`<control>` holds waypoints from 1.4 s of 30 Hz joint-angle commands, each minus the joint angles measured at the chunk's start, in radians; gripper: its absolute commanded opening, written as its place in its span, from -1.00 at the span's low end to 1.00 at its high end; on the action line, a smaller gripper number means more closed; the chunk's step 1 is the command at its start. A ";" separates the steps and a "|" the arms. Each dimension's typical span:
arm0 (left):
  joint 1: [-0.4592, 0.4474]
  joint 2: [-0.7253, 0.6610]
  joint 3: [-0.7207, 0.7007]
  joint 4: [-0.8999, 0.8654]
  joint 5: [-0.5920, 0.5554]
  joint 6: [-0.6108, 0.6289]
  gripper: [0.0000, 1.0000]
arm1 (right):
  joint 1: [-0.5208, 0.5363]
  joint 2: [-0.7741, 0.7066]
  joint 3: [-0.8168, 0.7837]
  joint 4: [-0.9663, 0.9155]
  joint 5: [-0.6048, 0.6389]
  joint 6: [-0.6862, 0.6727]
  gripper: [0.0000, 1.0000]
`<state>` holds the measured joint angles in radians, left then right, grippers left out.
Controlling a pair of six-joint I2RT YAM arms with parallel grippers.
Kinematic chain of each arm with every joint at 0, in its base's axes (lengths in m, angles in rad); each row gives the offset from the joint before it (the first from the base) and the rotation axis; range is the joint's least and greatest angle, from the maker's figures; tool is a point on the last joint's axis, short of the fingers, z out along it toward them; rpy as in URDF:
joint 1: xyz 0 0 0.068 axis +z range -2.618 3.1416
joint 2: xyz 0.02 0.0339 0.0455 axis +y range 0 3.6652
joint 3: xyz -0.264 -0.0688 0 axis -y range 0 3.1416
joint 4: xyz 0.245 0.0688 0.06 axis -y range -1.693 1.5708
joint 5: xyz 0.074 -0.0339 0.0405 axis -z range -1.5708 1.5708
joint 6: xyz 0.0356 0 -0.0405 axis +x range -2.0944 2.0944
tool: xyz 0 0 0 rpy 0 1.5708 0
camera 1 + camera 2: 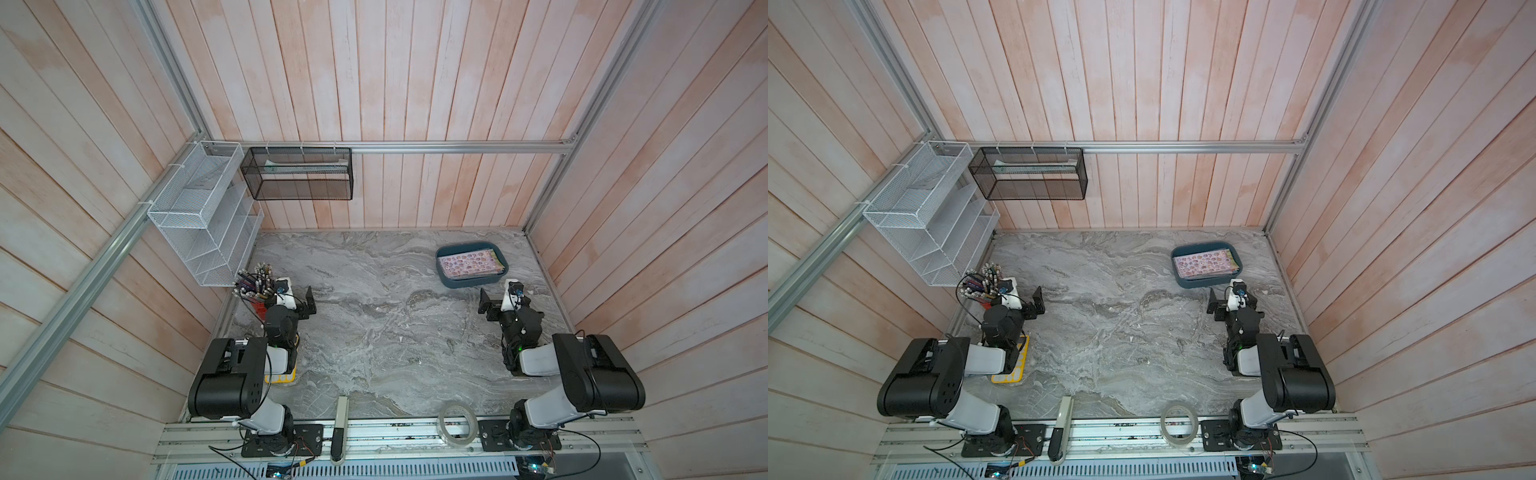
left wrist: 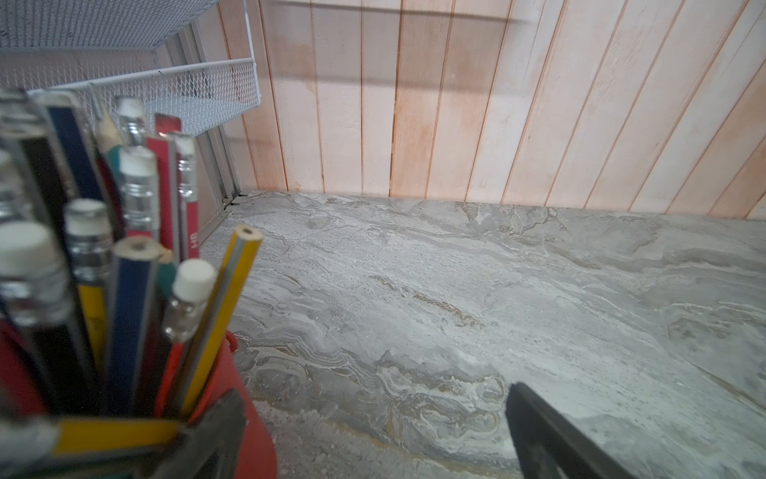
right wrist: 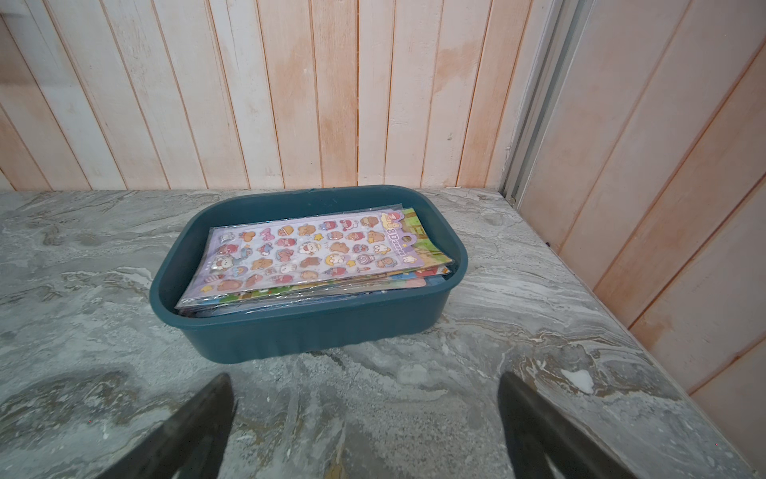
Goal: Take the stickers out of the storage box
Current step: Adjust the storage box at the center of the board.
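The stickers (image 3: 306, 253) lie in a stack in the box (image 3: 315, 331), which sits on the table (image 3: 497, 290) near its far right corner, as both top views show; none is out yet, so the step in hand is, I judge, the first reach. The right pincer (image 3: 364, 379) hangs just short of the box, facing its long side, jaws wide and empty; the left pincer (image 2: 373, 398) is also wide and empty, right beside a red cup (image 2: 248, 414) of pencils (image 2: 136, 249) and well apart from the box.

To do it well: bring the right pincer over the stack from above, not through the wall; the stack fills the box nearly to the rim, so there is little room to get a jaw under it along the long sides. The sheets fan out a little at the end that carries the printed header; that loose edge looks like the best place to pinch. The clear sleeves look slick, so close firmly and lift slowly; a shallow bite would likely slip, or drag the light box along. Several sheets at once would be fine; the left pincer could steady the box if it shifts.

Writing: the top sheet (image 3: 290, 257), pale purple, reads "3D" in its header, the rest too small to read; one red pencil (image 2: 191, 224) is marked "HB".
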<state>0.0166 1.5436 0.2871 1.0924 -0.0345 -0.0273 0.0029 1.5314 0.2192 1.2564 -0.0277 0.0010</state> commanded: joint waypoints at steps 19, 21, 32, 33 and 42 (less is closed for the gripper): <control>-0.061 -0.080 0.074 -0.161 -0.069 0.053 1.00 | -0.003 -0.084 0.112 -0.243 0.028 0.022 0.99; -0.096 -0.126 0.142 -0.311 -0.099 0.084 1.00 | -0.003 -0.107 0.199 -0.399 0.038 0.021 0.99; -0.195 -0.209 0.567 -1.030 -0.648 -0.332 1.00 | 0.252 -0.183 0.437 -0.819 0.370 0.013 0.98; -0.195 -0.206 0.620 -1.148 -0.665 -0.400 1.00 | 0.272 -0.180 0.470 -0.857 0.395 0.026 0.99; -0.174 -0.291 0.709 -1.227 -0.301 -0.447 1.00 | 0.294 -0.172 0.641 -1.050 0.292 0.133 0.80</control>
<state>-0.1726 1.2789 0.9607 -0.0521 -0.4656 -0.4042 0.2958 1.3334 0.7952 0.3378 0.3088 0.1081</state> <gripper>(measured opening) 0.999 0.933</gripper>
